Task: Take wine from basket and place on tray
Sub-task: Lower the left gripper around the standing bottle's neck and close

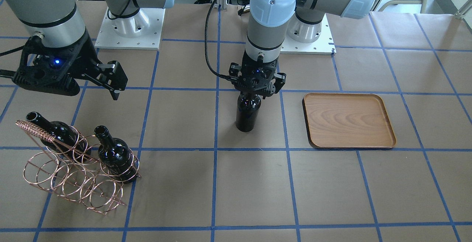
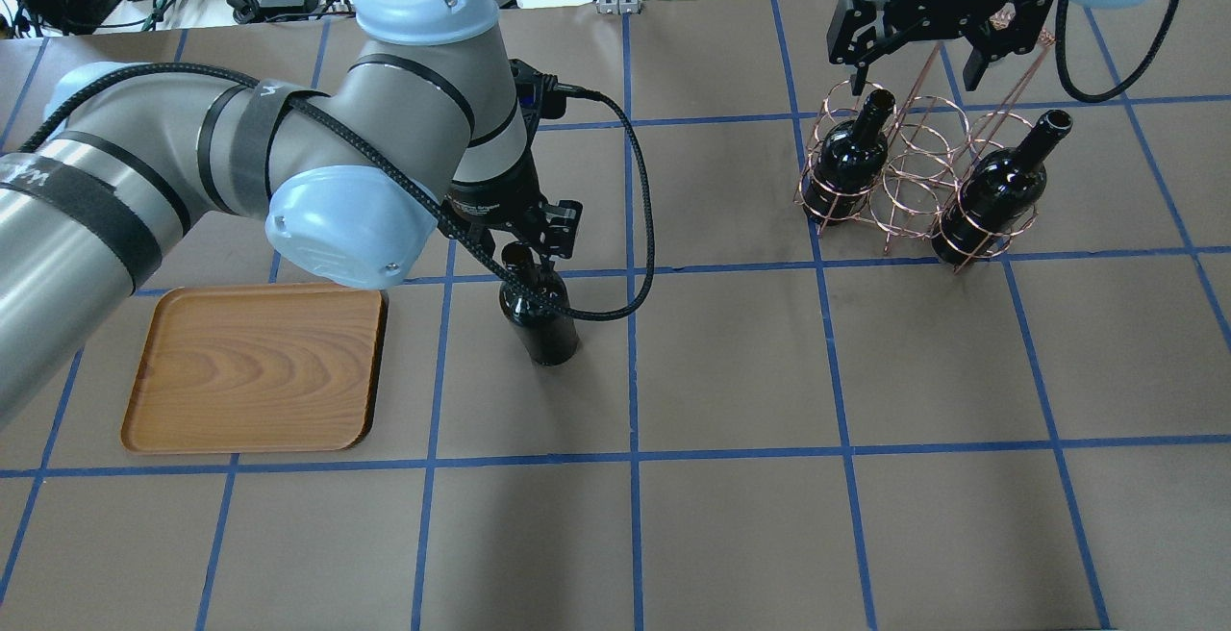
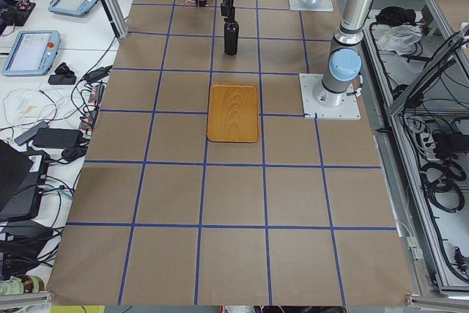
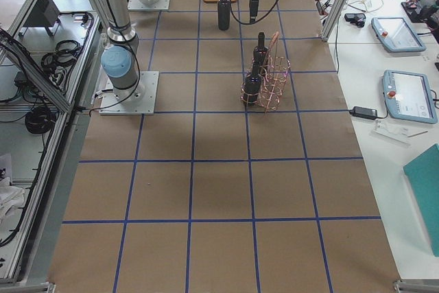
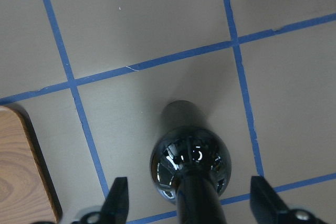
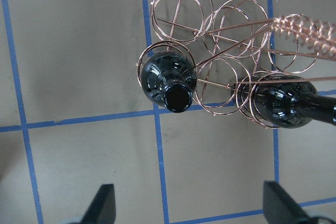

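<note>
One black wine bottle (image 2: 540, 318) stands upright on the table right of the wooden tray (image 2: 255, 366), apart from it. My left gripper (image 2: 527, 244) is straight above it. In the left wrist view its fingers are spread wide on either side of the neck (image 5: 197, 203) without touching it, and it is closing. Two more bottles (image 2: 846, 160) (image 2: 995, 193) sit in the copper wire basket (image 2: 914, 174). My right gripper (image 2: 914, 54) hangs open and empty above the basket's near side; in the right wrist view the basket (image 6: 231, 51) lies ahead of the fingers.
Brown paper with blue tape lines covers the table (image 2: 731, 371). The basket's coiled handle (image 1: 35, 129) sticks up beside the bottles. The arm bases (image 1: 129, 31) stand at the robot's edge. Operator desks flank the table in the side views.
</note>
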You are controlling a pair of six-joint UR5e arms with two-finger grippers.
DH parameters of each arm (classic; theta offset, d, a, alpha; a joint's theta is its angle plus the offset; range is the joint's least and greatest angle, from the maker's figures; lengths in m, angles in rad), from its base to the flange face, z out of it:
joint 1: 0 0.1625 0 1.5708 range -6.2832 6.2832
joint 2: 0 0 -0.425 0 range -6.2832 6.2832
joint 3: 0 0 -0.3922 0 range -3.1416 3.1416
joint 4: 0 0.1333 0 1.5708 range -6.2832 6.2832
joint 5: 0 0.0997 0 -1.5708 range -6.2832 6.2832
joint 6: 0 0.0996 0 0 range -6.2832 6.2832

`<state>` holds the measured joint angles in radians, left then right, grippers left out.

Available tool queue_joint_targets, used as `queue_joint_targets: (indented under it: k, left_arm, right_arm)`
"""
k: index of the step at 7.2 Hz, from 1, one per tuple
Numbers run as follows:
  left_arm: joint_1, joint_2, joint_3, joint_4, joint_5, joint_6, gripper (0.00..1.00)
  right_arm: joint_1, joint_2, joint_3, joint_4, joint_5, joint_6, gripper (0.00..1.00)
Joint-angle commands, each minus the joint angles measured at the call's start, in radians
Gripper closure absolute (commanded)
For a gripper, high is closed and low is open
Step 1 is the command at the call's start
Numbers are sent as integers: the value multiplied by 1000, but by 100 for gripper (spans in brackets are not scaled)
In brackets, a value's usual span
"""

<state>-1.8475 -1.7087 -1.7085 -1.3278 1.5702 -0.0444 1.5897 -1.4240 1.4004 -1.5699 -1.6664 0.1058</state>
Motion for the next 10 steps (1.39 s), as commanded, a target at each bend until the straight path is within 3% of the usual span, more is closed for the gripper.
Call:
queue_joint_targets:
  k: [1,3,4,5,6,7,10]
  left_arm:
    - [1,0,1,-2,-1,0,60]
    - [1,0,0,-14,-1,0,76]
    - [1,0,1,-19,-1,0,77]
    - [1,0,3,-21,-2,-2,34]
    - [1,0,9,-21,-4,-2,18]
    - [1,-2,10,-16,-4,-2,9]
    - [1,0,7,-25,-9,-3,10]
  right_arm:
    - [-5,-1,3,-1,1,2,0]
    - [-5,-1,3,-2,1,2,0]
    - [-5,-1,5,-2,1,2,0]
    - [-5,-1,5,-2,1,2,0]
    - [-4,-1,5,-2,1,2,0]
    - [-4,-1,5,-2,1,2,0]
    - [-4,-1,5,-2,1,3,0]
